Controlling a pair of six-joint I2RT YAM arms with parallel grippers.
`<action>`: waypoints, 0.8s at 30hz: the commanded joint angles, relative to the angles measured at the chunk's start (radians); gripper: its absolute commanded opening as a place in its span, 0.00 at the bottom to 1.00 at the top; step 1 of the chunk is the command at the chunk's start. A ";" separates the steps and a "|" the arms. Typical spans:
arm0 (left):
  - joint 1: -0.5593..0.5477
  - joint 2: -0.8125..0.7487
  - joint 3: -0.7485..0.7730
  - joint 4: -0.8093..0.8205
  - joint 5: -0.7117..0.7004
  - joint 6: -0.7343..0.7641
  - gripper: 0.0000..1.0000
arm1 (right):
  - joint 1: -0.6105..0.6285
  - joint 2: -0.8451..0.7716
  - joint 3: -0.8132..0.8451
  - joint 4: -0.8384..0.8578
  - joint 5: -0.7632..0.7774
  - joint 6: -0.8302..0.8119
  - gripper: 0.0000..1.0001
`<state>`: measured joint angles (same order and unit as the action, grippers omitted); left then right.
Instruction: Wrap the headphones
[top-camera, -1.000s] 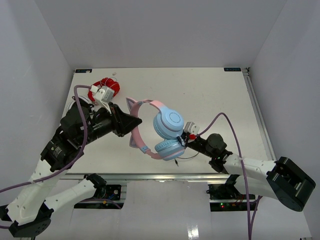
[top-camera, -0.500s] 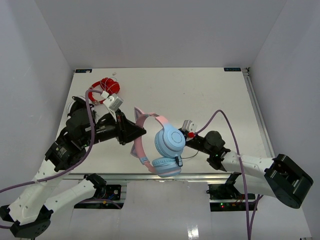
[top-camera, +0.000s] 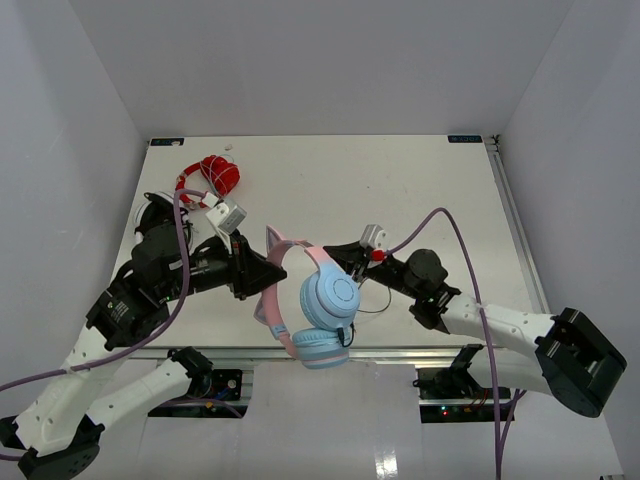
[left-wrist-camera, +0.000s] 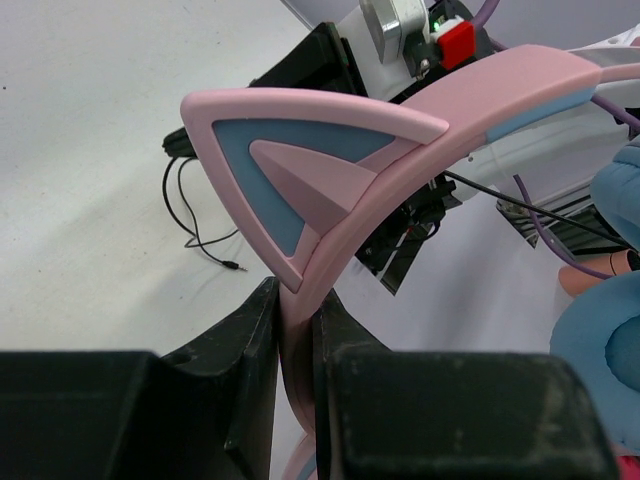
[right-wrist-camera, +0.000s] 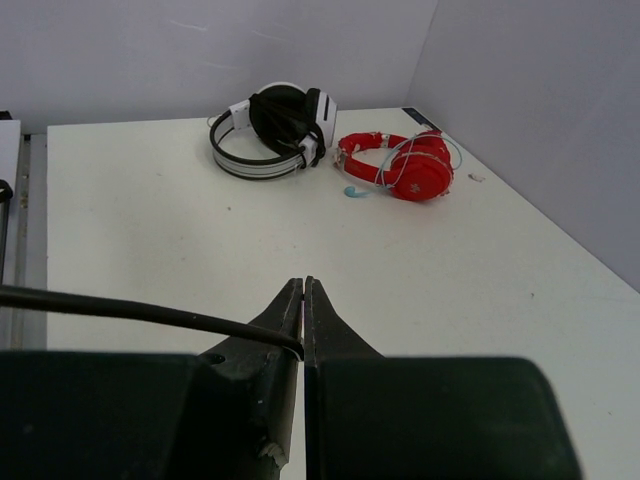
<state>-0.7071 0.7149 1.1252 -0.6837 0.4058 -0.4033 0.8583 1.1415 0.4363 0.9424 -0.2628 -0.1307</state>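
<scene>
Left hand (top-camera: 262, 277) is clamped on the pink headband (top-camera: 290, 252) of the headphones (top-camera: 329, 297), holding them off the desk (top-camera: 420, 180) above its near edge, between the two arms, with the two light-blue earcups toward the front rail. The left wrist view shows what the overhead view cannot: both fingers (left-wrist-camera: 240, 350) press flat against the band just below a cat ear (left-wrist-camera: 300, 170), and a loop of thin dark cable (left-wrist-camera: 190, 210) ends in a bare jack plug (left-wrist-camera: 237, 267), seen against the desk. Right hand (top-camera: 347, 262) sits just beside the upper earcup. From above its jaws are hard to read, but its wrist view shows them closed to a slit with the cable pinched in from the left. That view also shows the black-and-white headphones (right-wrist-camera: 275, 130) and a red bundle (right-wrist-camera: 400, 165) lying side by side near the far wall. From above, the left arm hides most of the black-and-white pair.
</scene>
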 joint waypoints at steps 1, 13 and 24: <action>-0.004 -0.028 -0.001 0.019 0.028 -0.016 0.00 | -0.013 0.029 0.063 -0.006 0.061 -0.014 0.08; -0.005 0.008 -0.031 0.088 0.144 -0.049 0.00 | -0.016 0.194 0.166 -0.021 -0.043 0.020 0.08; -0.005 0.118 -0.041 -0.065 0.065 0.144 0.00 | -0.019 0.107 0.266 -0.365 0.009 -0.173 0.08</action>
<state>-0.7071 0.8204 1.0557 -0.6907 0.4721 -0.3439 0.8486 1.3178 0.6121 0.7867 -0.3115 -0.1719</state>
